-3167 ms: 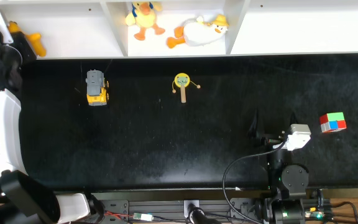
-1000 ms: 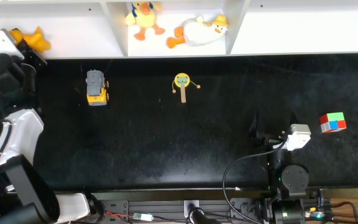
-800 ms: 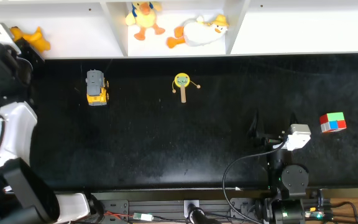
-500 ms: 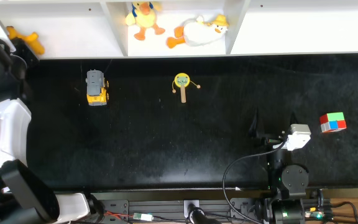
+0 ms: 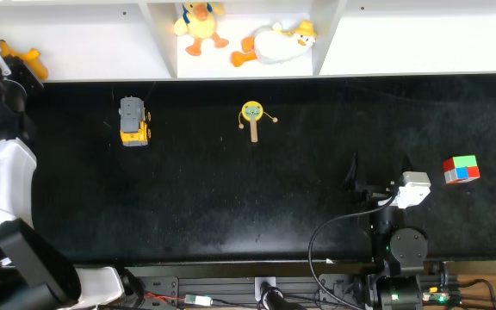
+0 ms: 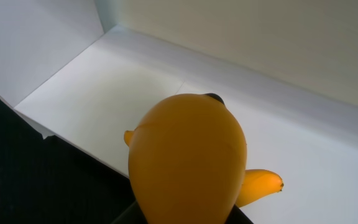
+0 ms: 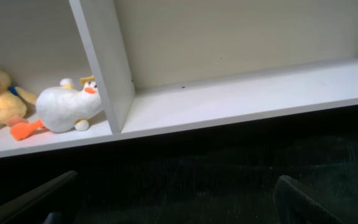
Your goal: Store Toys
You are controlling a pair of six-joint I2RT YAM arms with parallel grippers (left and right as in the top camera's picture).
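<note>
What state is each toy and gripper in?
Orange rounded toy: gripped, at left shelf compartment
Left gripper: shut on orange toy
Right gripper: open, empty
Yellow plush duck: upright in middle compartment
White plush duck: lying beside it
Grey-and-yellow toy truck: on table
Yellow wooden-handled rattle: lying on table
Multicoloured cube: on table

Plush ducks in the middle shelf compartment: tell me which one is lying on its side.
The white duck. It lies flat with its orange feet toward the yellow duck, which sits upright beside it.
</note>
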